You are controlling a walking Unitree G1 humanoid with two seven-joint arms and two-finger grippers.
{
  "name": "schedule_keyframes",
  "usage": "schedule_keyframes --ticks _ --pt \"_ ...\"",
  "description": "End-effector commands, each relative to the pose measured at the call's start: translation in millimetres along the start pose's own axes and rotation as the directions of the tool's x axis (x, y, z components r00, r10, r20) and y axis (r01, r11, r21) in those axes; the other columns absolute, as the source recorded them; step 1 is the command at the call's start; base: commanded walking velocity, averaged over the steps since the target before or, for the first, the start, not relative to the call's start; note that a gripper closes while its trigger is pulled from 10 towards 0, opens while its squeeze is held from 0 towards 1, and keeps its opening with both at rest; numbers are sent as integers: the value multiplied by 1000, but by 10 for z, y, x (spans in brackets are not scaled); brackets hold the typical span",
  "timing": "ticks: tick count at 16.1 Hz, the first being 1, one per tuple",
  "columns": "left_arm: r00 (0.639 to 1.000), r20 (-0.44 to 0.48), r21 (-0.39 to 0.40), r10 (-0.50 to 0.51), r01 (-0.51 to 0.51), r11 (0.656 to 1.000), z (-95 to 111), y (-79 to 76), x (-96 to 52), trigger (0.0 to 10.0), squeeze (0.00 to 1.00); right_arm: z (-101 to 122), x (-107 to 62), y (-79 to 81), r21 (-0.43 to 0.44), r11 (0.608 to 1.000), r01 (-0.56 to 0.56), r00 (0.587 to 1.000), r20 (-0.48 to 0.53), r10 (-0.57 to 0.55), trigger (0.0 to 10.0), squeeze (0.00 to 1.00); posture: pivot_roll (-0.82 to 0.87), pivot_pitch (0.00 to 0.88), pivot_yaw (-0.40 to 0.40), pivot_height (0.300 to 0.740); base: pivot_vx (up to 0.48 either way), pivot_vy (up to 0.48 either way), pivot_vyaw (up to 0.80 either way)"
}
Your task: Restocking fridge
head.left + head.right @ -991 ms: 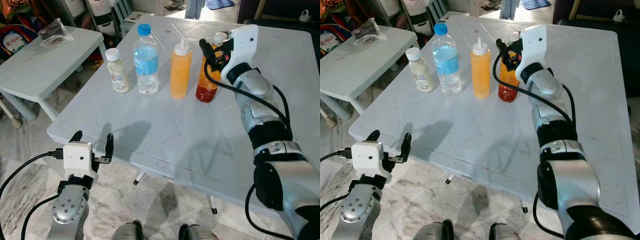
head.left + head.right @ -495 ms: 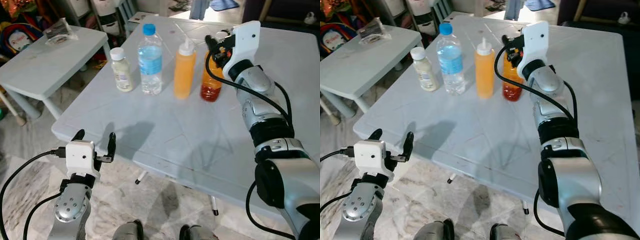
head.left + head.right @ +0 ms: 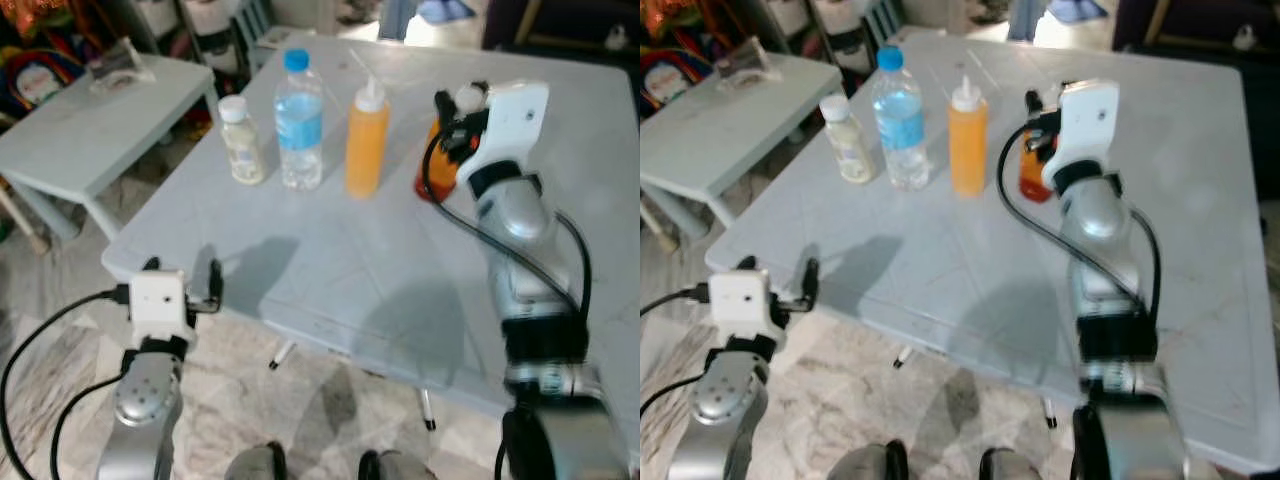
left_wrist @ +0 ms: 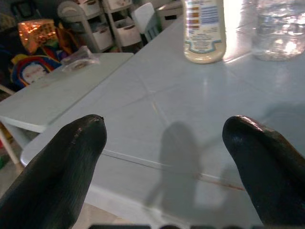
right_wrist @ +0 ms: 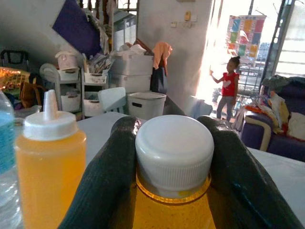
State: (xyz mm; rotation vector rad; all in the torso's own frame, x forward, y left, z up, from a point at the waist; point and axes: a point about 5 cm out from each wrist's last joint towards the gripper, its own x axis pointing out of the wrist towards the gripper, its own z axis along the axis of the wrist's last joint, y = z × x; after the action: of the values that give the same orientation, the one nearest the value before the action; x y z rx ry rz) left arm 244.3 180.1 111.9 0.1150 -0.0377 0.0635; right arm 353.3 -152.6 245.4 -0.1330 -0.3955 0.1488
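Head-camera scene with wrist details. The right end effector [image 3: 452, 120] is clenched on the neck of the amber bottle [image 3: 436, 172], its two black fingers [image 5: 112, 176] pressed to either side just under the white screw cap [image 5: 174, 151]; the bottle stands toward 1 o'clock on the pale grey tabletop [image 3: 330, 270], and whether its base touches the surface cannot be told because the frame is blurred. Just beside it, toward 9 o'clock, stands the orange squeeze bottle [image 3: 366, 140] with a white nozzle cap, the nearest obstacle to the grasp. Farther along the same row toward 9 o'clock come the water bottle [image 3: 299, 122] with a blue cap and the small cream bottle [image 3: 242, 140] with a white cap, each upright and apart from its neighbour. The left end effector [image 3: 182, 278] hangs released at 8 o'clock, off the tabletop's near corner, its fingers [image 4: 57, 176] spread with nothing between them. A second low table [image 3: 90, 130] stands at 10 o'clock and carries a clear plastic packet [image 3: 122, 62]; storage shelves and bins lie behind it. A person in red [image 5: 228, 88] stands far off by a bright doorway.
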Motion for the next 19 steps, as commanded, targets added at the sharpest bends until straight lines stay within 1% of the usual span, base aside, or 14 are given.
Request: schedule_keyframes --ticks 1,2,3,4,6,8,10,13,17,19 --pt "998 -51 14 39 -38 999 -88 65 -16 10000 0 -125 -161 252 81 996 -42 997 -67 48 10000 0 -10 156 75 740 0 0 0" --pt "998 -54 12 38 -37 999 -89 55 -19 10000 0 -109 -203 300 100 994 -50 997 -61 56 10000 0 -11 155 74 740 0 0 0" --pt "998 -65 -1 25 -25 1000 -115 8 -44 10000 0 -96 -340 477 123 987 -106 993 -42 112 10000 0 -12 146 72 740 0 0 0" --pt "997 -73 -4 20 -20 1000 -137 -19 -66 10000 0 -109 -405 527 133 984 -120 991 -46 127 10000 0 -12 136 67 740 0 0 0" --pt "996 -88 -15 20 -21 1000 -176 -51 -93 10000 0 -181 -489 568 157 980 -124 988 -76 137 10000 0 -15 126 61 740 0 0 0" --pt "996 -88 -21 24 -26 999 -181 -63 -85 10000 0 -202 -532 581 130 980 -148 983 -84 160 10000 0 -16 118 54 740 0 255 0" --pt "996 -87 -24 28 -30 999 -183 -62 -70 10000 0 -238 -554 579 154 977 -146 981 -108 164 10000 0 -18 113 47 740 0 261 0" --pt "996 -86 -25 37 -39 999 -189 -59 -63 10000 0 -293 -577 560 148 977 -152 977 -125 170 10000 0 -21 106 39 740 0 284 0" --pt "996 -78 -32 33 -35 999 -184 -81 -41 10000 0 -297 -568 559 135 978 -159 977 -119 175 10000 0 -25 98 37 740 0 330 0" --pt "997 -72 -34 33 -36 999 -181 -90 -27 10000 0 -274 -567 586 126 974 -190 974 -102 203 10000 0 -27 95 34 740 0 336 0"
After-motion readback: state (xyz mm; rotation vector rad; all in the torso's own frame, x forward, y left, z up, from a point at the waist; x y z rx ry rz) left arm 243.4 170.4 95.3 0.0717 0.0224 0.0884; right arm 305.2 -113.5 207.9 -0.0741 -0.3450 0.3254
